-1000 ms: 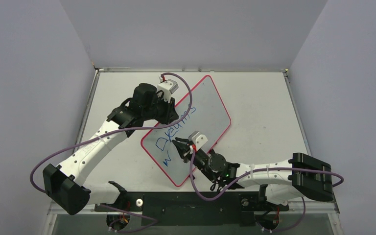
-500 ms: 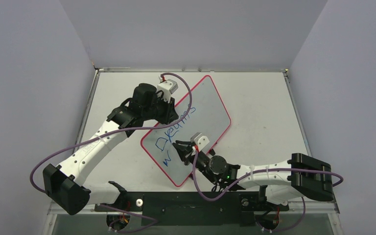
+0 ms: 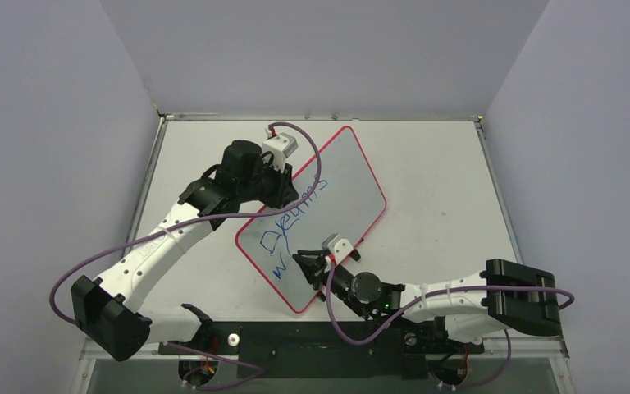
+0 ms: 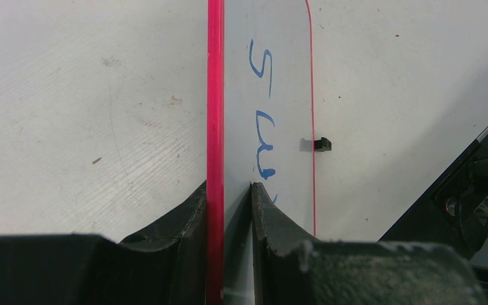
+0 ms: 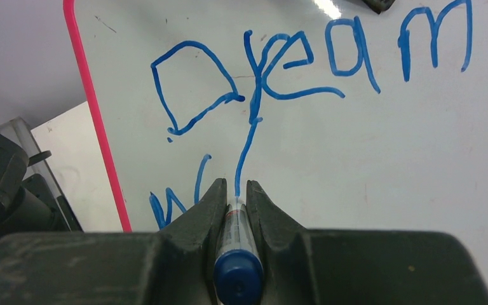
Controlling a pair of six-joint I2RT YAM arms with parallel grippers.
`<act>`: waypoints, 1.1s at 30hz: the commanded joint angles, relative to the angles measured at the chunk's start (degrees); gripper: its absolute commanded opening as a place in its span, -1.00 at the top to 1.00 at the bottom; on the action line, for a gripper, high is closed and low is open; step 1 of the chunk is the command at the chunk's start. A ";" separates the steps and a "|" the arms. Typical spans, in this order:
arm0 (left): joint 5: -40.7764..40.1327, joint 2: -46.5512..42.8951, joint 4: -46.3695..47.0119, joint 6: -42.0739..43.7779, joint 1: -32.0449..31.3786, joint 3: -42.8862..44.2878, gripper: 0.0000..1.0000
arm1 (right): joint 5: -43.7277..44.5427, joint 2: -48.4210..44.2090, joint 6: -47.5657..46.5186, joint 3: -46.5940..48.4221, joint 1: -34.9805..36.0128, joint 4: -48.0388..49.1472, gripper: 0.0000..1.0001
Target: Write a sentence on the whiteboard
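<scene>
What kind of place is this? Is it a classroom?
Probably not a classroom. It looks like a robot test booth in a lab: plain grey walls close in a white table, two robot arms are bolted at its near edge, and they work on a whiteboard with blue writing.

Left fingers (image 4: 179, 223) and right fingers (image 5: 198, 217) each pinch in a narrow grip.

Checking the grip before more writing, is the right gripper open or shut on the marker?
Shut on the marker: the right gripper squeezes its barrel from both sides, no gap showing, tip pointing toward the whiteboard.
</scene>
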 commanded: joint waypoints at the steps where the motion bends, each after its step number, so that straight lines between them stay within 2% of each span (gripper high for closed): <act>1: -6.02 -2.12 5.73 5.52 0.29 0.12 1.00 | 1.47 -1.24 2.26 -1.67 0.95 -1.40 1.00; 10: -6.18 -2.05 5.78 5.57 0.29 0.02 1.00 | 2.19 -1.38 2.56 -1.55 1.72 -1.88 1.00; 33: -6.06 -2.21 5.74 5.57 0.29 -0.10 1.00 | 1.52 1.63 -4.95 8.92 0.26 -4.68 1.00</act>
